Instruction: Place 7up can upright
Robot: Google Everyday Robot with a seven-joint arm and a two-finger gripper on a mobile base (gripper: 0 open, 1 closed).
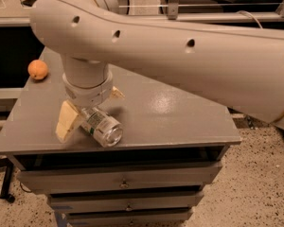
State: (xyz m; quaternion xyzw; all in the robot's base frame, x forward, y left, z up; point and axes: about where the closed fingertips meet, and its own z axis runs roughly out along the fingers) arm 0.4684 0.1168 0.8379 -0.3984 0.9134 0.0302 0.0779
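The can lies sideways on the tabletop (shiny end toward the camera), its far end directly under the end effector, which is spread wide and unclenched.
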